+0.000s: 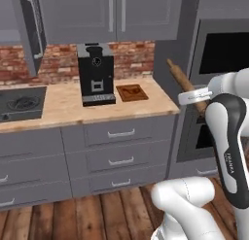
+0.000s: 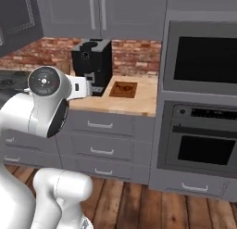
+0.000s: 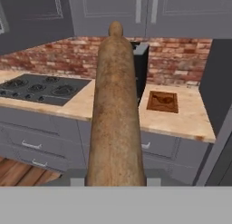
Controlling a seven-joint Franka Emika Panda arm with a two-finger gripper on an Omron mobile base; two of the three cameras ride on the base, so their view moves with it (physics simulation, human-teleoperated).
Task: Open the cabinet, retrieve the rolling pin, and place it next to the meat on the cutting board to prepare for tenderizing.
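The rolling pin (image 3: 115,114) is apparently clamped in the fingers, its long axis aimed at twelve o'clock, while the cutting board (image 3: 162,101) on the desk (image 3: 181,121) is seen toward the right.

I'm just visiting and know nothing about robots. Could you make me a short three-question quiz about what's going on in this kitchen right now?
1. True or false: the rolling pin already lies on the cutting board.
2. What lies on that board? A) meat B) bread C) a knife
3. Which appliance stands right beside the board?

Key: 1 false, the gripper carries it in the air, short of the counter. 2 A. 3 the black coffee machine.
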